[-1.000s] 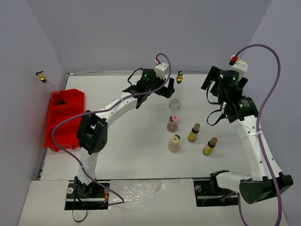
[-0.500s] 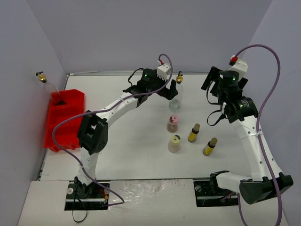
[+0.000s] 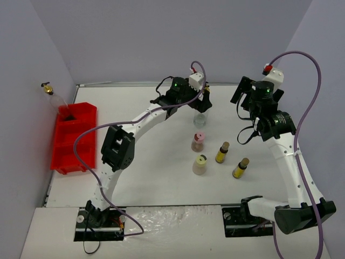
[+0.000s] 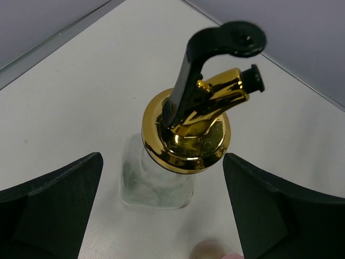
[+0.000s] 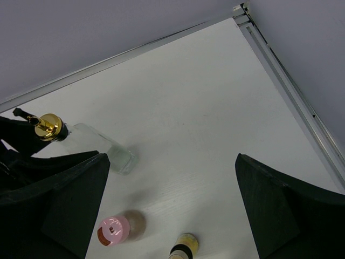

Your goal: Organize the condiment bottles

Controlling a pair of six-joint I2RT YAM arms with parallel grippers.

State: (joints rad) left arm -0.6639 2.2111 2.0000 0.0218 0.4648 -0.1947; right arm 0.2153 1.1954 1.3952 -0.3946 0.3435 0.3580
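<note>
Room: plain lavender-grey walls (image 3: 161,38) on three sides. White bench (image 3: 156,178), matte, with a metal rail (image 5: 291,91) along its far and right edges.

Left arm (image 3: 137,121) stretches to the far middle of the bench. Right arm (image 3: 288,156) is raised on the right side. A purple cable runs along each.

Red bin (image 3: 73,137) sits at the left edge of the bench, against the wall.

Left end effector (image 3: 200,100) is spread, one finger on either side of a clear bottle with gold pour spout (image 4: 156,186); gaps show on both sides, no contact. That bottle stands upright on the far middle of the bench.

Right end effector (image 5: 172,159) is spread wide, gripping nothing, above the bench.

Second clear gold-spout bottle (image 3: 54,94) is tilted in the far end of the red bin, leaning at the left wall.

Pink-capped beige bottle (image 3: 198,141) and yellow-capped beige bottle (image 3: 200,164) stand mid-bench. Two brown-capped yellow bottles (image 3: 222,152) (image 3: 240,168) stand just to their right, all apart.
</note>
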